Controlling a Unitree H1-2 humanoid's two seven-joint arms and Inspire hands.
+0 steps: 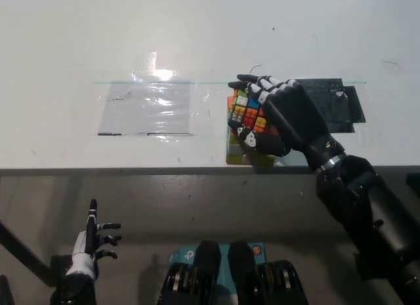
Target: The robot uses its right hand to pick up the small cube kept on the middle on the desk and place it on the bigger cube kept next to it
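Observation:
My black right hand point(275, 115) is shut on the small multicoloured cube point(248, 111) and holds it directly over the bigger cube point(244, 154). Only the bigger cube's yellow-green lower edge and a strip of its left side show beneath the hand, close to the white desk's front edge. Whether the small cube touches the bigger one I cannot tell. My white left hand point(92, 243) rests open, low at the lower left, below the desk.
A clear plastic sheet point(147, 108) lies on the desk point(65, 42) left of the cubes. A black patch point(331, 101) lies on the desk behind my right hand. The desk's front edge point(131, 168) runs just below the cubes.

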